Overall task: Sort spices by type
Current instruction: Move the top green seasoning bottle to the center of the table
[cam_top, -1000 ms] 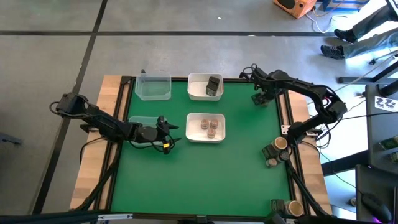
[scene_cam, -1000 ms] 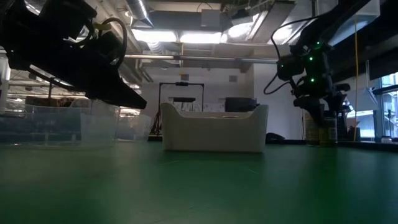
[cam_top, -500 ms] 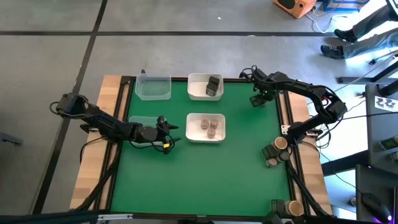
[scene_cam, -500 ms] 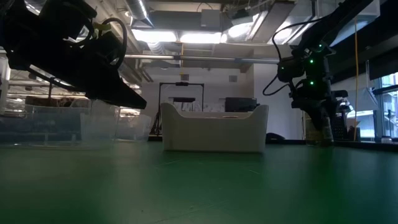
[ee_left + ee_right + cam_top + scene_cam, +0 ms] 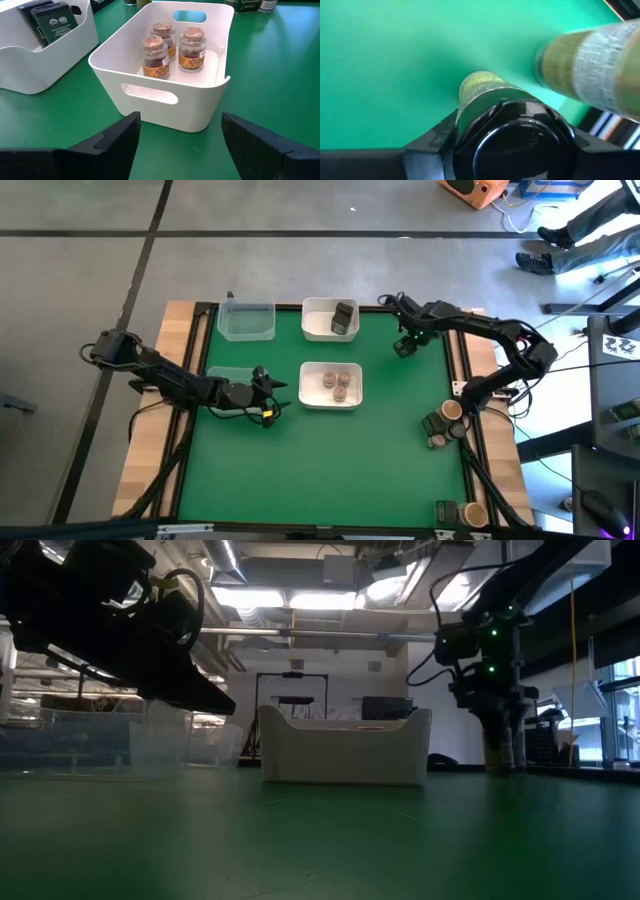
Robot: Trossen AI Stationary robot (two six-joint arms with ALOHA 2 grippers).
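My right gripper hangs near the table's far right and is shut on a black-capped spice cylinder with a green label. In the low view the cylinder shows below the fingers. My left gripper stands open just left of the middle white tray. Three brownish cork-topped jars stand on that tray's floor. Dark boxy tins sit in the far white tray. My right gripper pinches the cylinder's black cap end between its two fingers. The fingers come from above and point steeply down. The cylinder stands upright under them, label end toward the mat. Whether its foot is clear of the mat, I cannot tell.
A clear tub stands at the far left and another clear tub lies under my left arm. More spices stand at the right edge and others at the near right corner. A blurred jar is close to my right gripper.
My right gripper has gone along the far side toward the table's left edge and a little toward the near edge, away from the far right corner, and has rolled somewhat.
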